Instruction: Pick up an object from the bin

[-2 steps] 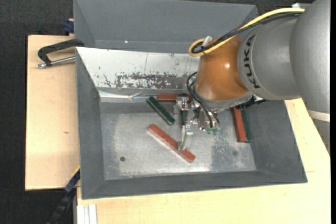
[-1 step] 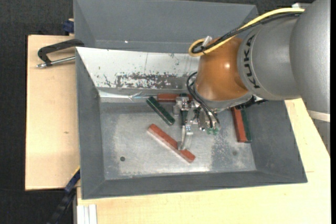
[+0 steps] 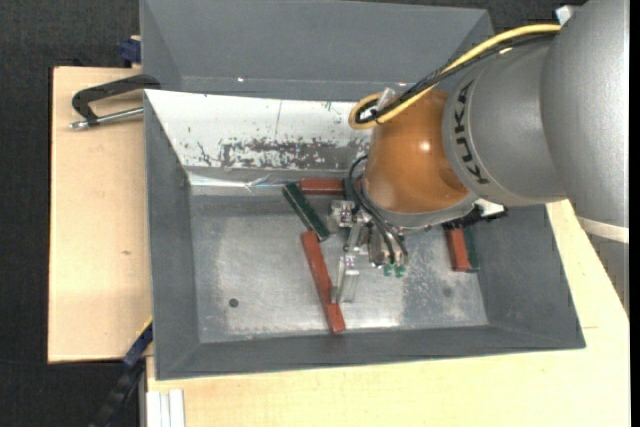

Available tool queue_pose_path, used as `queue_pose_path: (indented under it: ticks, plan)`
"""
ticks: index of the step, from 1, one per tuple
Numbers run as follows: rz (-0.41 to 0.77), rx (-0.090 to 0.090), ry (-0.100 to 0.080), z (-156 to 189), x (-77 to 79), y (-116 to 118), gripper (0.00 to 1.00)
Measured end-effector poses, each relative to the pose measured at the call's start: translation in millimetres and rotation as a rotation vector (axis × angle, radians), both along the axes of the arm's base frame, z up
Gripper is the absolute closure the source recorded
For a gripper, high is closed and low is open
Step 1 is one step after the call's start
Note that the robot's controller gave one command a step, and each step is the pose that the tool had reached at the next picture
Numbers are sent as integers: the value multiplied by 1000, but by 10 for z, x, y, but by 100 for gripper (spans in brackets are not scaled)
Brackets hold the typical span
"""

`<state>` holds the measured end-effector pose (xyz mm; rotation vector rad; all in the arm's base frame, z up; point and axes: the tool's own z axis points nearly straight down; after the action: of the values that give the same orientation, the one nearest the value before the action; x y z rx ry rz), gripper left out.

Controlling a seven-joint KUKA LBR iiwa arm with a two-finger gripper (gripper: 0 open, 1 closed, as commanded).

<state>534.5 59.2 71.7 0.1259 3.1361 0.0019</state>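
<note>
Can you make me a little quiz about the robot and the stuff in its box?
1. True or false: the gripper is close beside the long red-brown stick.
2. The slanted stick above the red-brown one's top end is: A dark green, B yellow, C blue.
3. Fill in: the arm reaches into the bin from the picture's ____ side.

Key: 1 true; 2 A; 3 right.

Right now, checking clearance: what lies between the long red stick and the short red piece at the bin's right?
In the camera view, the tool, then bare bin floor.
</note>
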Motion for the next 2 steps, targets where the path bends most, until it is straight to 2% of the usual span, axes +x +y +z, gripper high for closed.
queue_pose_path:
  ticks: [1, 2]
  plan:
    - [-39, 0, 2, -7, -77, 171, 0]
    - [-113, 1, 0, 66, 49, 332, 0]
